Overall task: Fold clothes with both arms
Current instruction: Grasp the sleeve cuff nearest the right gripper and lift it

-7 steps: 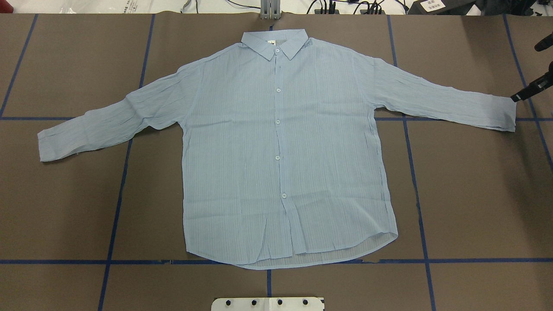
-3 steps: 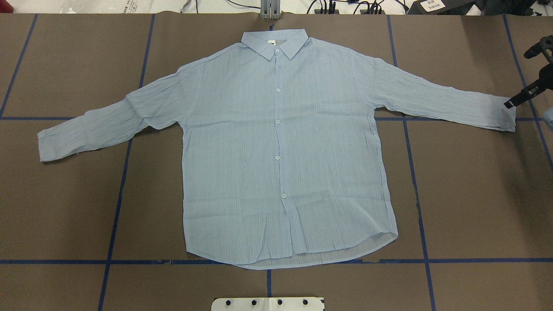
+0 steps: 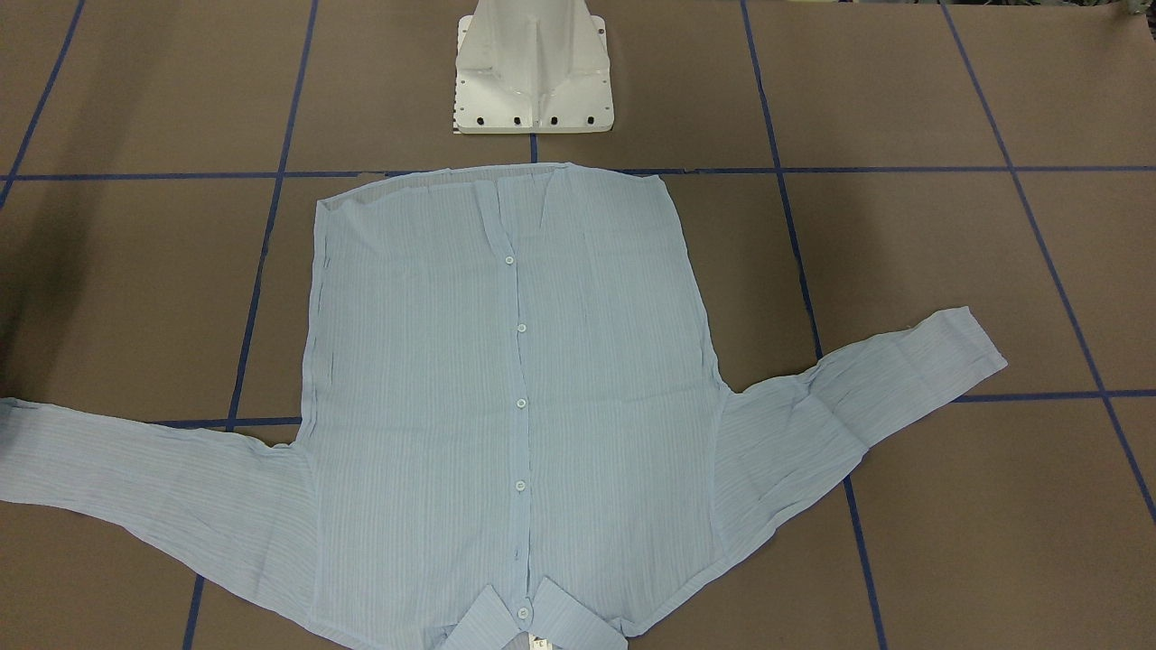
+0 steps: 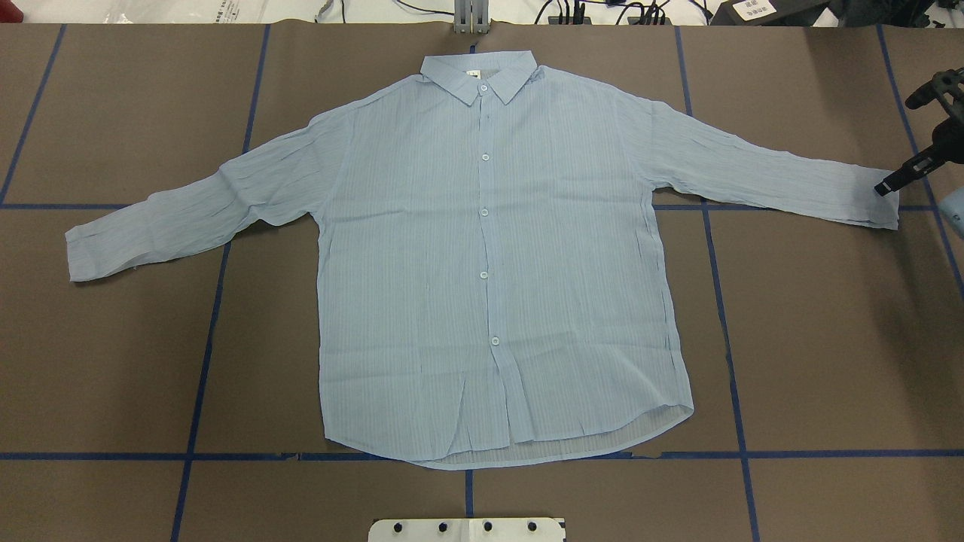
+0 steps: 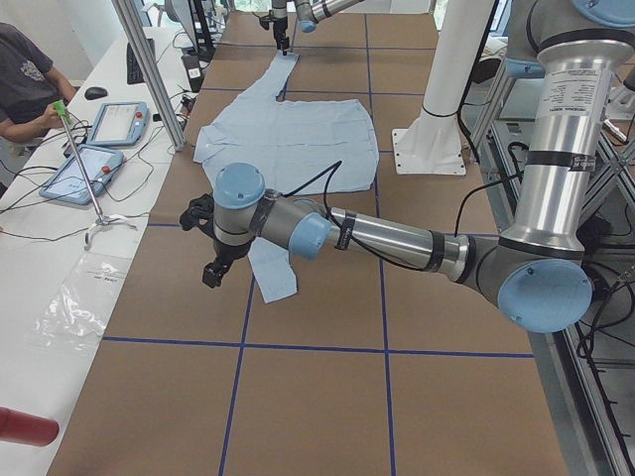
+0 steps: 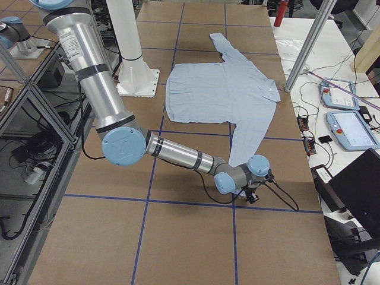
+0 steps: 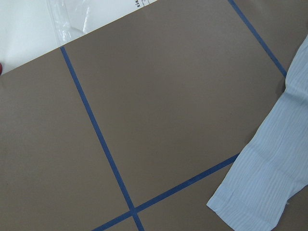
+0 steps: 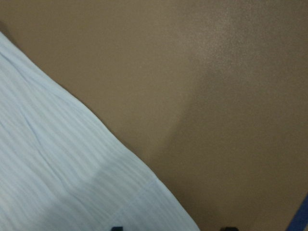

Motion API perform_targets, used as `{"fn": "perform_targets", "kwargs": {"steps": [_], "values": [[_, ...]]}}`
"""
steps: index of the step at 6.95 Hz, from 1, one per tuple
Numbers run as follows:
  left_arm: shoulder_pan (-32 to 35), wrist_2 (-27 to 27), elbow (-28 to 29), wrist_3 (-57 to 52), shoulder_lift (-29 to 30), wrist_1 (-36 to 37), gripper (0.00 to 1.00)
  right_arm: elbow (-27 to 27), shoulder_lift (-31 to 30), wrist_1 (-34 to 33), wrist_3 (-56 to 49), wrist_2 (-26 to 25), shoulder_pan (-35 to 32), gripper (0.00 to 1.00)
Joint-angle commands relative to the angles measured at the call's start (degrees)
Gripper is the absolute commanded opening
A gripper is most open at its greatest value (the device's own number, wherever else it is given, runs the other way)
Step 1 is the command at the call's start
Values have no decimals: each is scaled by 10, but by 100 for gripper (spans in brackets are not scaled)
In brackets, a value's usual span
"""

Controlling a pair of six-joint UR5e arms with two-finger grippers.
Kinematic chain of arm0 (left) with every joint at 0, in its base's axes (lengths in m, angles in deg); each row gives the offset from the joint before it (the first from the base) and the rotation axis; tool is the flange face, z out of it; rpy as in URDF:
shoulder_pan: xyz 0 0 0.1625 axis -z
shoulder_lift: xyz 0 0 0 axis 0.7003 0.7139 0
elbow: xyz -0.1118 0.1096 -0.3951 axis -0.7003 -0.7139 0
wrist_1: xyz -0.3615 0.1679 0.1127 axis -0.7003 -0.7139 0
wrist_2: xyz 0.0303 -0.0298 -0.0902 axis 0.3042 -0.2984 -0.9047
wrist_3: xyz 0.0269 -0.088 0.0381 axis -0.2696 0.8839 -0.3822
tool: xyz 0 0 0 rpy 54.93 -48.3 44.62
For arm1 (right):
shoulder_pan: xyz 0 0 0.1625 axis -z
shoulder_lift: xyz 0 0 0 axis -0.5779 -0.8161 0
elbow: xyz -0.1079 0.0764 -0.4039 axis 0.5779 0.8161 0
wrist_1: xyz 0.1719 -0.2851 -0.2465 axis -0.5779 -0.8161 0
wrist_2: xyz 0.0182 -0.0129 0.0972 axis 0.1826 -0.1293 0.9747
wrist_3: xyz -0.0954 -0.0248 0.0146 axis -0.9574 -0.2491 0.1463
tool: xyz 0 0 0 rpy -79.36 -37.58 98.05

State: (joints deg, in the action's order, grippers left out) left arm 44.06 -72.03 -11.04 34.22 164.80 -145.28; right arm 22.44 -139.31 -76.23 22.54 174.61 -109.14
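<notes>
The light-blue shirt [image 4: 489, 256] lies flat and buttoned on the brown table, collar [image 4: 478, 71] at the far side and both sleeves spread. My right gripper [image 4: 894, 144] is open at the right cuff [image 4: 877, 199]; one finger [image 4: 904, 169] has its tip over the cuff. The right wrist view shows the cuff edge [image 8: 72, 159] with two dark fingertips apart at the bottom. In the exterior left view my left gripper [image 5: 210, 270] hovers beside the left cuff [image 5: 275, 276]; I cannot tell whether it is open or shut. The left wrist view shows that cuff [image 7: 260, 192], no fingers.
The white pedestal base [image 3: 533, 81] stands just behind the shirt's hem. Blue tape lines [image 4: 203, 354] grid the brown table cover. A side bench with tablets [image 5: 114, 124], a seated person [image 5: 25, 84] and metal posts [image 5: 149, 74] runs along the far edge.
My right gripper has come down to the surface at the right cuff, and one fingertip now overlaps it. The shirt has not moved.
</notes>
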Motion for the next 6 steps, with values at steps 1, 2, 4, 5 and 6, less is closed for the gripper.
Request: {"fn": "perform_targets", "kwargs": {"steps": [1, 2, 4, 5, 6], "values": [[0, 0, 0, 0, 1, 0, 100, -2, 0, -4, -1, 2, 1, 47], [0, 0, 0, 0, 1, 0, 100, -6, 5, -5, 1, 2, 1, 33], [0, 0, 0, 0, 1, 0, 100, -29, 10, -36, -1, 4, -2, 19], [0, 0, 0, 0, 1, 0, 100, -35, 10, -43, -3, 5, -3, 7], [1, 0, 0, 0, 1, 0, 100, -45, 9, -49, -2, 9, -6, 0]]}}
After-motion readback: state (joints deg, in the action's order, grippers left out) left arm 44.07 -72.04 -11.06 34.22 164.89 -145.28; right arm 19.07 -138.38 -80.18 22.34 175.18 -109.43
